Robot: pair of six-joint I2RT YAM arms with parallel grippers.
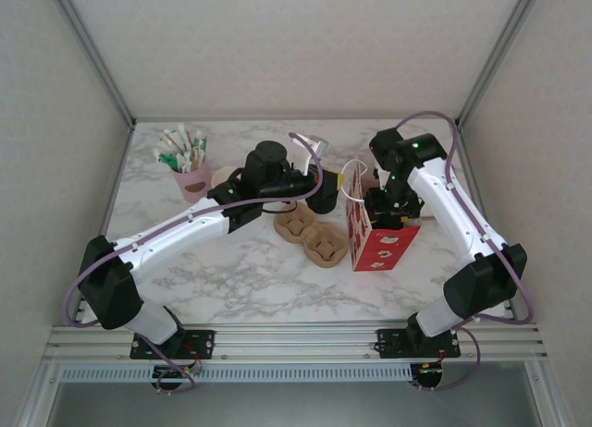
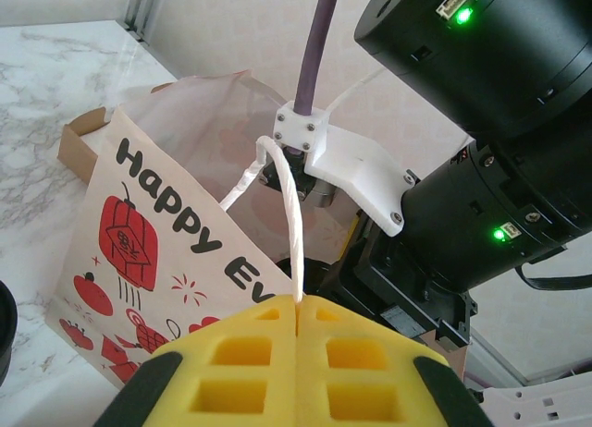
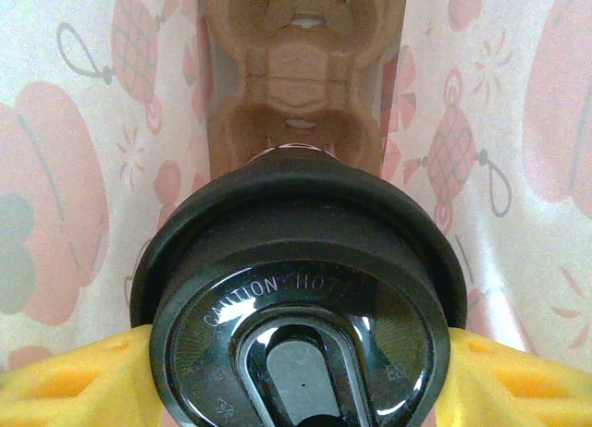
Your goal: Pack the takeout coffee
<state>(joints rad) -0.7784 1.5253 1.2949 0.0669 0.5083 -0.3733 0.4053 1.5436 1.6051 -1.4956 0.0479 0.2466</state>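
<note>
Black-lidded takeout coffee (image 3: pixel 298 261) in the wide-spread right hand (image 3: pixel 296 385)

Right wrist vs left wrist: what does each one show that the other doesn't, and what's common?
Right wrist: the takeout coffee from above, held by the right gripper, with a brown cup carrier beyond it. Left wrist: the left gripper shut on the white handle, the "Happy" print outside, and the right arm reaching in. Both: the paper bag.
</note>
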